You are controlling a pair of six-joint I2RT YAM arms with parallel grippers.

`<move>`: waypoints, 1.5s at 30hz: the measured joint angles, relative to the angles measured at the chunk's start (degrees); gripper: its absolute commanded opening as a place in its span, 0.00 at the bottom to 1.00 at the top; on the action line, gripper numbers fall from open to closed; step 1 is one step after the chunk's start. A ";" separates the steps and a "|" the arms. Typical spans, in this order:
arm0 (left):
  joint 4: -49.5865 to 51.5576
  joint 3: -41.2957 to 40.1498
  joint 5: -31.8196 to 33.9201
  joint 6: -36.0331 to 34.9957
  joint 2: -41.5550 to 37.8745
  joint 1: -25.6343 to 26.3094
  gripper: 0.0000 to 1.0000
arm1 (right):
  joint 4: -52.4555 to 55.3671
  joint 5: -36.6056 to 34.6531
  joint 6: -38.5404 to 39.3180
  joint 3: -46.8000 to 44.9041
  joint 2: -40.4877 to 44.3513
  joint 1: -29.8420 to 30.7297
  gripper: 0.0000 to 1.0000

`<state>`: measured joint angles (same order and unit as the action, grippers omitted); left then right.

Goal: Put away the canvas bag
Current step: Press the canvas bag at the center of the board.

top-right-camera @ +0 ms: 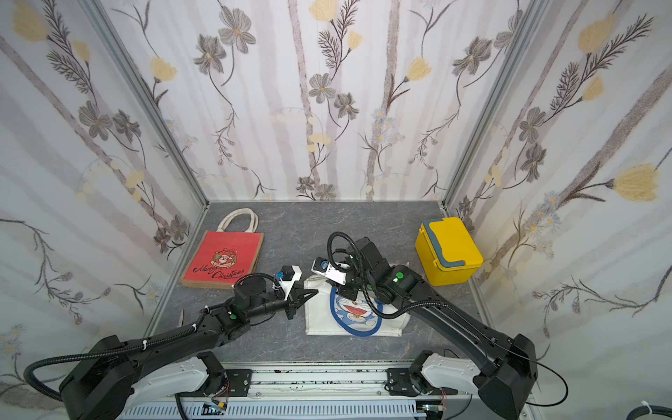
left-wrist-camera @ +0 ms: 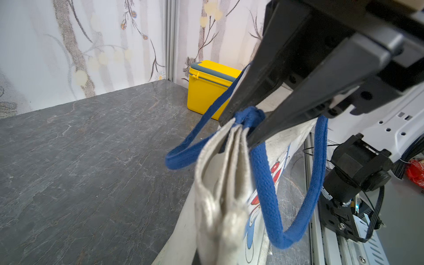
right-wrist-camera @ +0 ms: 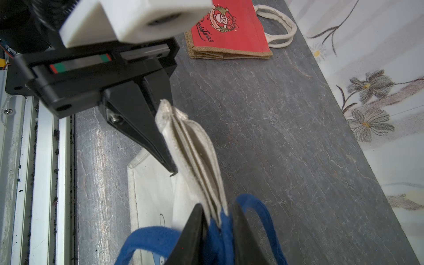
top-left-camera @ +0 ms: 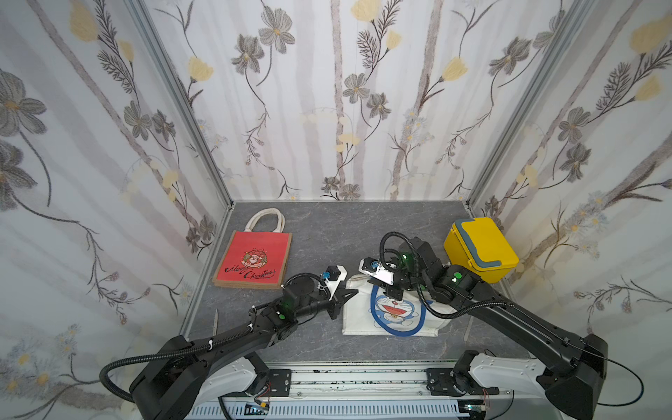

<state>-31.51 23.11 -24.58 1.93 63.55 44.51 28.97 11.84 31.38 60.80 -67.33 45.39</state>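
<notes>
Flowered wallpaper (top-left-camera: 327,109) closes three sides of a grey marbled table (top-left-camera: 327,232). On its front part, a little right of the middle, lies the canvas bag (top-left-camera: 358,318), white, with the cartoon print facing up. Its bottom edge points to the robot's base and its mouth points to the back wall. The rim of the mouth runs from left to right and is raised off the table between the two grippers. The left gripper (top-left-camera: 352,293) is closed on the rim's left corner. The right gripper (left-wrist-camera: 243,126) is clamped on the rim together with the blue handles (left-wrist-camera: 266,195). Both top views show the print and a blue handle loop hanging over it; only the wrist views show the rim's folded layers. A red bag (top-left-camera: 254,260) lies flat at the back left and a yellow box (top-left-camera: 480,247) stands at the back right, both apart from the canvas bag.
</notes>
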 measured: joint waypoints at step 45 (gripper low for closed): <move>3.69 5.14 6.23 -0.55 -0.92 0.31 0.03 | 2.60 0.46 -3.08 -1.05 1.22 -1.60 0.52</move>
<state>-27.81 28.25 -18.35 1.39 62.63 44.82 31.57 12.29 28.29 59.75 -66.11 43.79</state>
